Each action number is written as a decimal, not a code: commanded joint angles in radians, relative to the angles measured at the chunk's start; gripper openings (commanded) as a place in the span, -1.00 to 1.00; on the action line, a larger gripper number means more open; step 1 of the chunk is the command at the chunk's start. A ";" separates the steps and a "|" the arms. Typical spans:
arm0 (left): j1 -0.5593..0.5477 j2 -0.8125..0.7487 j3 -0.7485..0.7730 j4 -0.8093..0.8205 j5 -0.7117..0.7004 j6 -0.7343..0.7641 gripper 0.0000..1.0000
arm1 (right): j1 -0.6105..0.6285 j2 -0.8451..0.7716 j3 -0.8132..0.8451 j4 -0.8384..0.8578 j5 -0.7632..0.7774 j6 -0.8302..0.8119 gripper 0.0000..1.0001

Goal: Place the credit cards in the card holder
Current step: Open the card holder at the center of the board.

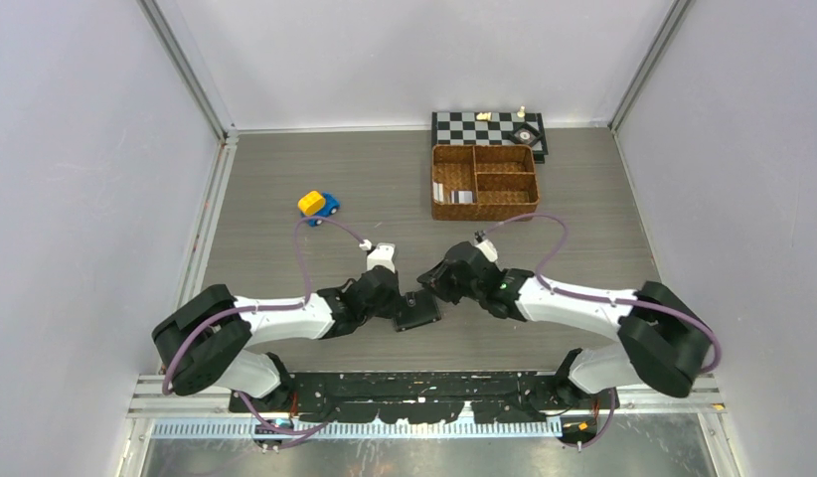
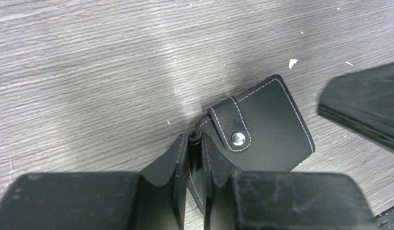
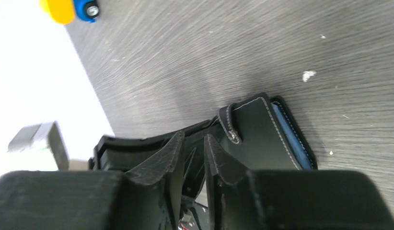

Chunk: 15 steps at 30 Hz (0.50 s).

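One card holder (image 2: pixel 274 129), black, lies shut on the table (image 2: pixel 89 72), lower centre of the top view, between my two wrists. Its snap tab (image 2: pixel 231 127) is buttoned down, and a strip of blue sleeve shows along its right edge in the right wrist view.

My left gripper (image 2: pixel 194 141) pinches the holder's near corner, with the fingers nearly together and the stitched edge running between them. My right gripper (image 3: pixel 192 143) sits just beside the tab end. Its fingers are a narrow slit apart and I see nothing clamped in them. In the left wrist view it sits upper right, off the leather.

The credit cards (image 1: pixel 452 193) look to be the pale flat bits in the left compartment of the wicker basket (image 1: pixel 532 194), upper right of the top view and well apart from the holder. They are too small to be sure.

Step, as I judge it: opening the holder, with no card loaded yet. Next I need the left pinch to pin the holder while my right fingers catch the tab's free end and pop the snap. It's a thin flap, so it slips easily.
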 commanded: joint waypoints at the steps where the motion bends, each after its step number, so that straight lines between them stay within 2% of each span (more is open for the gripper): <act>1: -0.013 0.053 -0.029 -0.203 0.060 -0.001 -1.00 | 0.000 -0.088 -0.075 0.110 0.011 -0.122 -0.42; 6: -0.013 0.059 -0.027 -0.197 0.069 0.002 -1.00 | 0.000 -0.046 -0.088 0.200 -0.083 -0.194 -0.32; 15: -0.013 0.068 -0.024 -0.208 0.068 -0.003 -1.00 | 0.001 0.045 -0.098 0.257 -0.110 -0.254 -0.27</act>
